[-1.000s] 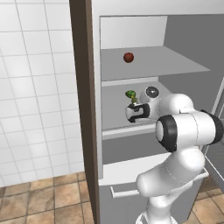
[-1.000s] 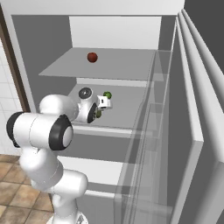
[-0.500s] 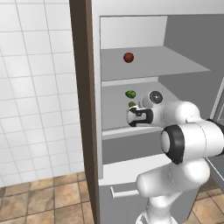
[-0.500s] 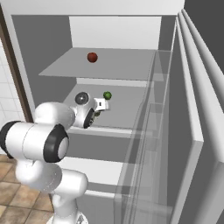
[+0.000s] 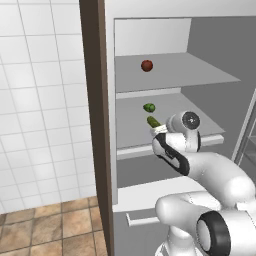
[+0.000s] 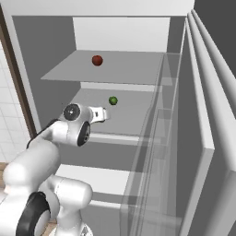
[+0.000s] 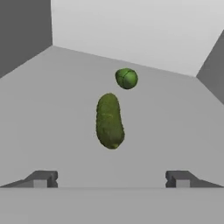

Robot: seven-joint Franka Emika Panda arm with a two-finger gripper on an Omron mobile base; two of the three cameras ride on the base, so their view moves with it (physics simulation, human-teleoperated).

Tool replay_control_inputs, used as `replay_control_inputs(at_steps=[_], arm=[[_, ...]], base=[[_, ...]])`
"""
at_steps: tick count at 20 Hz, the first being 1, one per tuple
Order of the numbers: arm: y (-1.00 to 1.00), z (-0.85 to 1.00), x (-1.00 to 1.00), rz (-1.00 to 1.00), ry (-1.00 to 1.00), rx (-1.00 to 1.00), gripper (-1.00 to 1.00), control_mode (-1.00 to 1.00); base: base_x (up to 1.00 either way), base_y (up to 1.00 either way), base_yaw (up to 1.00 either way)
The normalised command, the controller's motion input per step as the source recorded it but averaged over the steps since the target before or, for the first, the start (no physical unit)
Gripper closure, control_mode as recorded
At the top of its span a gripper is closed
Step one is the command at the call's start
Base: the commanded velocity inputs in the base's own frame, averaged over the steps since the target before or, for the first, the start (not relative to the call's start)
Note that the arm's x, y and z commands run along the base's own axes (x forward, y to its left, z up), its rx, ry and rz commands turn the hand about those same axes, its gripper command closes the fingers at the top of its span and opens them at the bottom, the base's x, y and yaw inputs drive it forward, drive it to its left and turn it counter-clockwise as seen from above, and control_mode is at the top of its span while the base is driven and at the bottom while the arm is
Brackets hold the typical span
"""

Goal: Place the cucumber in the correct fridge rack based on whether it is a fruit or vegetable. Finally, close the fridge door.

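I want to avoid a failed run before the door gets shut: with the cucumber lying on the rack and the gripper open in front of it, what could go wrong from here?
The open gripper sits close to the cucumber; a careless retreat might nudge it toward the round green item. The arm also reaches inside over the fridge rack, so closing the fridge door early could strike it.

Glossy white rounded arm segments, dark grey joint bands, round grey wrist cap, small dark-tipped tool (image 7: 109, 179)

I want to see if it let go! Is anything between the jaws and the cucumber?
No. In the hand view only bare fridge rack separates the open gripper from the cucumber.
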Motion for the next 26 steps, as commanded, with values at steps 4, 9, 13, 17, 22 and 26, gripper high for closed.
replay_control_inputs(at_steps=[4,9,13,17,22,26], arm=[[0.16,0.71,-0.94,-0.09,0.06,0.0,-1.0,-1.0],[0.08,0.54,-1.0,-0.07,0.08,0.01,-1.0,-1.0],[0.07,0.31,-1.0,-0.04,0.07,0.05,-1.0,-1.0],[0.04,0.12,-1.0,-0.02,0.06,0.08,-1.0,-1.0],[0.16,-0.04,-0.77,-0.01,0.11,0.02,-1.0,-1.0],[0.09,-0.21,-0.24,0.0,0.1,0.0,-1.0,-1.0]], base=[[0.0,0.0,0.0],[0.0,0.0,0.0],[0.0,0.0,0.0],[0.0,0.0,0.0],[0.0,0.0,0.0],[0.0,0.0,0.0]])
